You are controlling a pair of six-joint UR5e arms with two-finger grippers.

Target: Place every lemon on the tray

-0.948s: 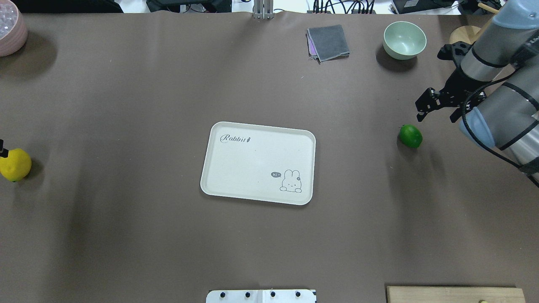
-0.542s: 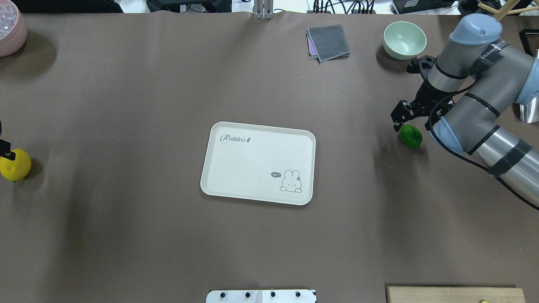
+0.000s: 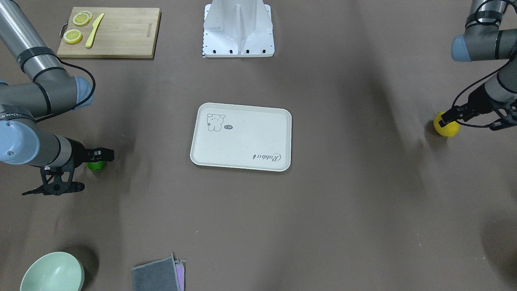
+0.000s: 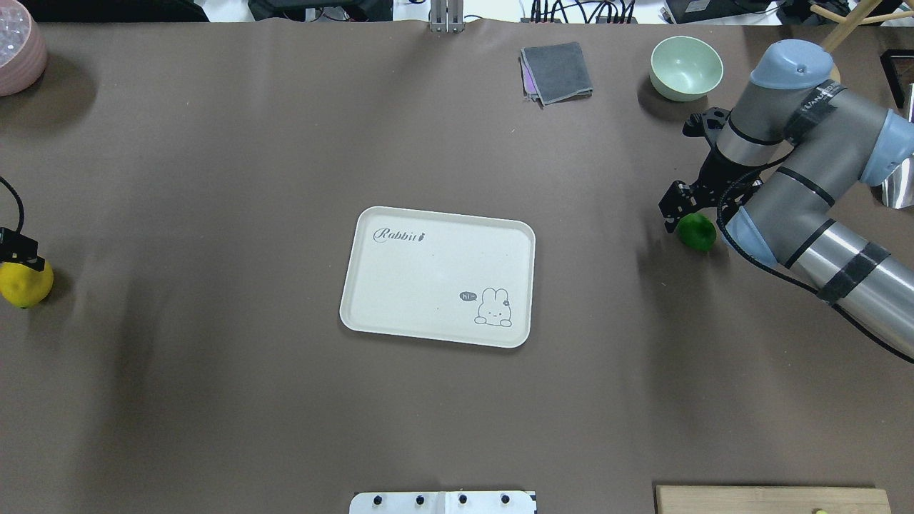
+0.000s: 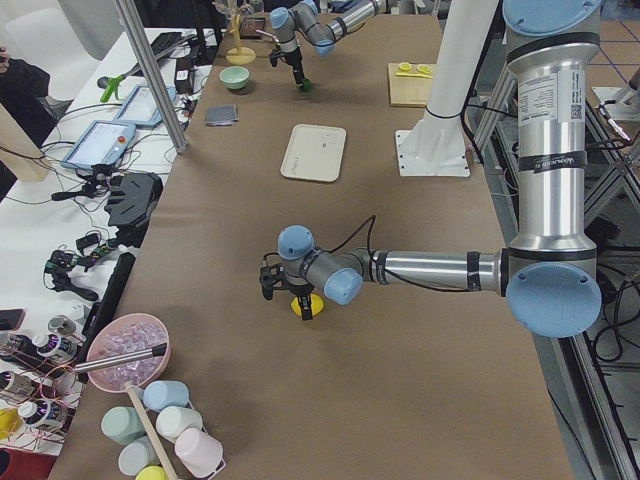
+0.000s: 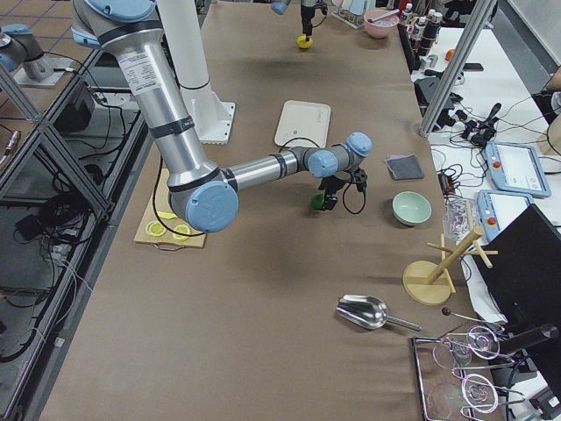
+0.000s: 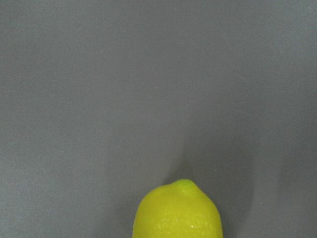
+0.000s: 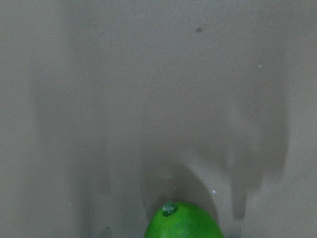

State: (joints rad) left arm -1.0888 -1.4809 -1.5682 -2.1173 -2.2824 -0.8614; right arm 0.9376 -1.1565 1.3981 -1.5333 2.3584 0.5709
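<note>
Both open: left fingers (image 3: 449, 117) at yellow lemon (image 3: 447, 128), right fingers (image 3: 103, 154) green (image 3: 96, 165).

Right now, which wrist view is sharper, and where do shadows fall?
Left wrist view: sharper; the yellow lemon is crisp, cut by the bottom edge, with a soft shadow at its right. Right wrist view: hazy and pale; the green lemon is also cut off, with broad soft shadows above it.

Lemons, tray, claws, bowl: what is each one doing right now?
yellow lemon: on the table, not gripped
green lemon: on the table, not gripped
tray: empty
left claw: open, at the yellow lemon
right claw: open, at the green lemon
bowl: upright, empty
</note>
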